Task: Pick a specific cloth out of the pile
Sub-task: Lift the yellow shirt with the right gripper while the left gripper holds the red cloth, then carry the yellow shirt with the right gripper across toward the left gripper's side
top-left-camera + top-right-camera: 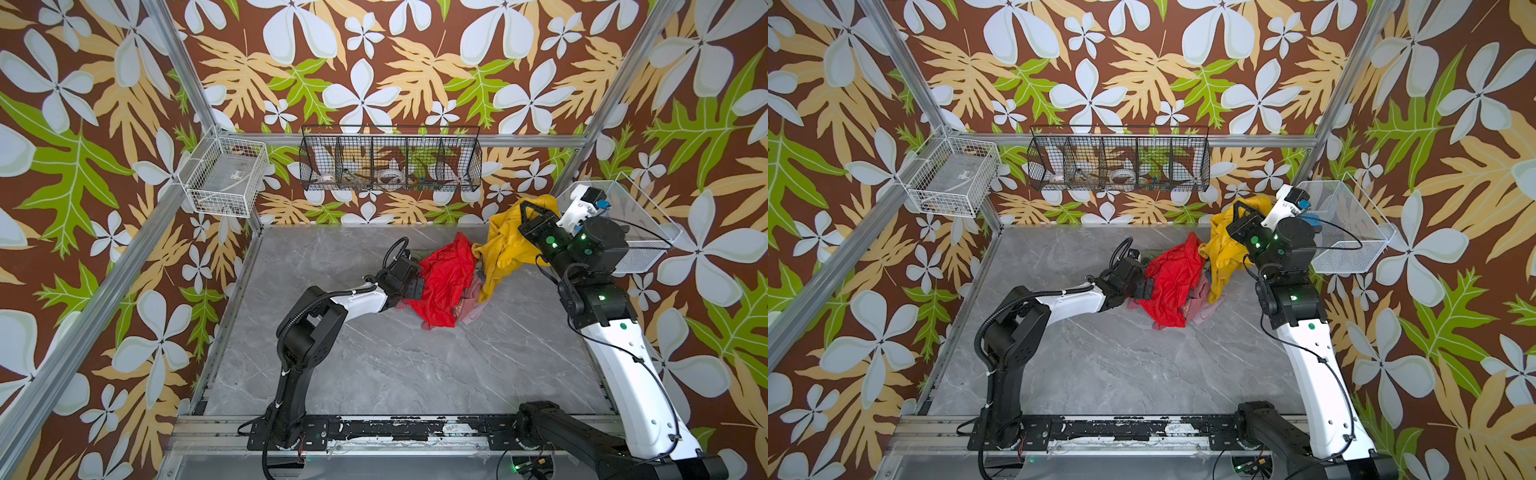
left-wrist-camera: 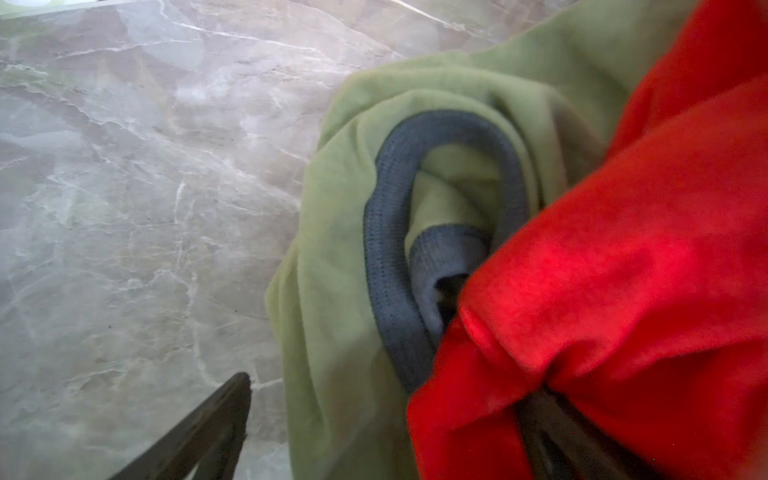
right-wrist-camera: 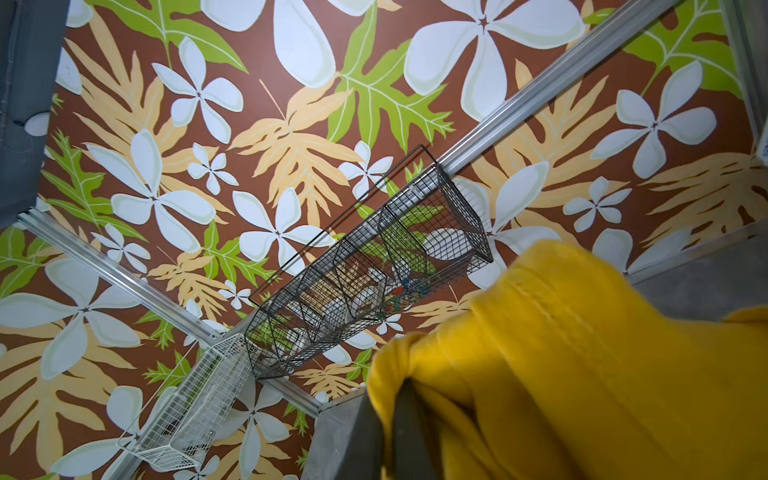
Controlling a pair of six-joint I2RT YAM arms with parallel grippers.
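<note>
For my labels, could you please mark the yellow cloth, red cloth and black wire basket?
yellow cloth (image 1: 503, 242), a top view, hanging middle.
red cloth (image 1: 446, 282), a top view, crumpled centre.
black wire basket (image 1: 415, 149), a top view, mesh wall.

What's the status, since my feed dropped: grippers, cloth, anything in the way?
Right gripper shut on cloth, held high. Left gripper open against pile. Its tail hangs down to pile; nothing else in the way.
</note>
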